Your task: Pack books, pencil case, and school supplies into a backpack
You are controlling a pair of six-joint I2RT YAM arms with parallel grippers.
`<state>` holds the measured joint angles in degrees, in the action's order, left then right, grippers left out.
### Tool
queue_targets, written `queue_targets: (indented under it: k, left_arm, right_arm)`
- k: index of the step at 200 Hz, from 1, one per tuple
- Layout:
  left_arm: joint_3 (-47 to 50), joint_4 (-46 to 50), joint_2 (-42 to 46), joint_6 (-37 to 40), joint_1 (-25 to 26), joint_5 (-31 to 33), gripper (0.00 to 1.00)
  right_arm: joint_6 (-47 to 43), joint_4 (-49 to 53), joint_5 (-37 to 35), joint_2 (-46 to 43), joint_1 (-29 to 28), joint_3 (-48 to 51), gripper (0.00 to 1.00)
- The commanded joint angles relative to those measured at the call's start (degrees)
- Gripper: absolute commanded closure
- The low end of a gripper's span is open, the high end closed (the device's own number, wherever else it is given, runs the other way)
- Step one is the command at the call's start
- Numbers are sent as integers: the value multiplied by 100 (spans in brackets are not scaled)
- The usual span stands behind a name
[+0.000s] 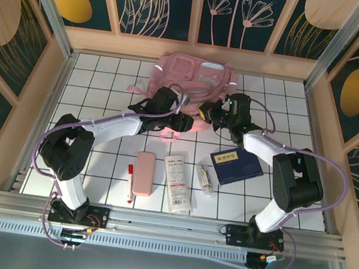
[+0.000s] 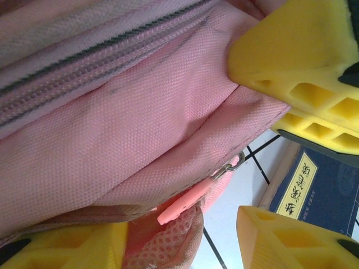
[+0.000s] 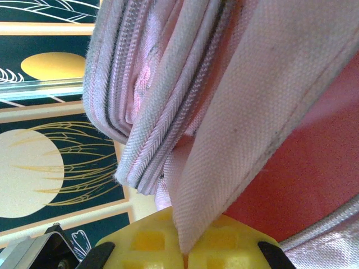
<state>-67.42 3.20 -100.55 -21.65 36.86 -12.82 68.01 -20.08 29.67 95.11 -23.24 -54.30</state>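
1. Crowding over the near edge of the backpack (image 1: 195,76), both wrists meet in the overhead view. The fingertips of the left gripper (image 1: 182,123) and the right gripper (image 1: 204,113) are hard to make out there.
2. From the right wrist, the right gripper (image 3: 184,253) has its yellow pads pressed together on a fold of the backpack's pink fabric (image 3: 235,140). The frame's bottom edge cuts off the pads.
3. From the left wrist, the left gripper (image 2: 184,232) has its fingers spread. Pink mesh and a pink zipper pull (image 2: 182,208) lie in the gap, and nothing is pinched.
4. The same view catches the right gripper's yellow fingers at the upper right, against the backpack's seam.
5. The book (image 1: 236,165) lies flat on the table (image 1: 93,81), right of centre and just beside the right arm. In the left wrist view only part of its cover (image 2: 314,190) shows, cut off by yellow fingers.
6. The marker (image 1: 130,181), pencil case (image 1: 145,173), white packet (image 1: 178,181) and clear tube (image 1: 206,179) lie in a row near the front edge, between the arm bases. The tube is too small to make out in detail.
7. Bare tiles lie to the left and right of the backpack, whose far side sits close to the back wall (image 1: 191,54).
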Motion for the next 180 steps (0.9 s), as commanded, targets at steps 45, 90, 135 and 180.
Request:
queue_targets:
  k: [45, 90, 135, 180]
  left_arm:
    - [48, -1169, -116, 18, -39, -1484, 67]
    - [-130, -865, -149, 304, -36, -1318, 91]
    - [-98, -593, -125, 277, -86, -547, 99]
    - [-40, -871, -234, 93, -83, -1068, 62]
  right_arm:
    - [-171, -200, 311, -142, -166, -336, 100]
    - [-308, 43, 174, -254, -180, -221, 100]
    - [-532, 501, -13, -321, -174, -300, 100]
    - [-508, 464, 17, -309, -183, -309, 100]
